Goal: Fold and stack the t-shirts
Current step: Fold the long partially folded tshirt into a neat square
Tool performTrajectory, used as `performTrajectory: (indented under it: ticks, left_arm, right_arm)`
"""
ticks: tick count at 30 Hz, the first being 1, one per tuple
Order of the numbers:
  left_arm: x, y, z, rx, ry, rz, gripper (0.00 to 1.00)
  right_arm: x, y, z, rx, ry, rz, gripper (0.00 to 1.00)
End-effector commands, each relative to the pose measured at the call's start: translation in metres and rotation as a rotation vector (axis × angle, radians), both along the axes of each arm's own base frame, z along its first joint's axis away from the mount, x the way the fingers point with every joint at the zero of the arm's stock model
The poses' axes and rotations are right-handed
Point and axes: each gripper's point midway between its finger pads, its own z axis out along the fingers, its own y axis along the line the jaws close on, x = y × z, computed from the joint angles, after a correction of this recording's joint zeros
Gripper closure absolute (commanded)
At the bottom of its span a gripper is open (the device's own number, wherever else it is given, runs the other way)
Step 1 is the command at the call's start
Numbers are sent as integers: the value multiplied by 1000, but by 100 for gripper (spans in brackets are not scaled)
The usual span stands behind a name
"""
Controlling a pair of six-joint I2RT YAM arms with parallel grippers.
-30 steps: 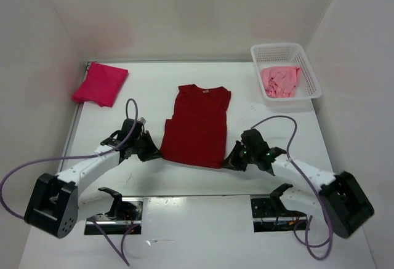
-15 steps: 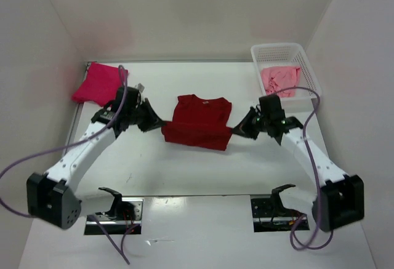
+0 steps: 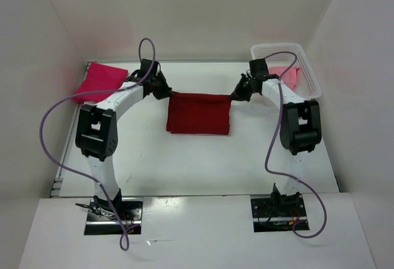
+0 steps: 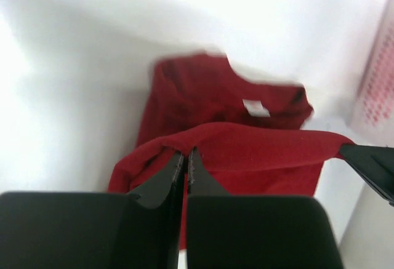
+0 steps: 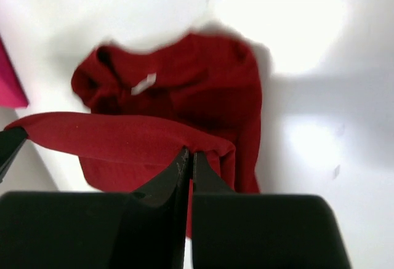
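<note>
The dark red t-shirt lies mid-table, its bottom hem lifted and carried over toward the collar. My left gripper is shut on the hem's left corner, and my right gripper is shut on its right corner. The hem stretches taut between them. In the left wrist view the jaws pinch the red cloth, with the collar and white tag beyond. The right wrist view shows the same pinch on the red shirt. A folded magenta t-shirt sits at the far left. A light pink t-shirt lies bunched in the basket.
The white mesh basket stands at the far right corner, close behind my right arm. White walls enclose the table on three sides. Purple cables loop above both arms.
Both grippers have carried the red shirt's bottom hem from the near side up and away toward the collar, folding the shirt roughly in half. Both arms now stretch far across the table.
</note>
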Motion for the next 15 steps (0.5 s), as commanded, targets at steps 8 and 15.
performTrajectory:
  ticks: [8,15]
  left_arm:
    - [83,10,10,-5,-140,65,82]
    - [79,15,68,-72,-253,52,26]
  right_arm:
    - [81,-17,1,-88,-121,-61,92]
    - [85,-16,54,-105,-229,-67,62]
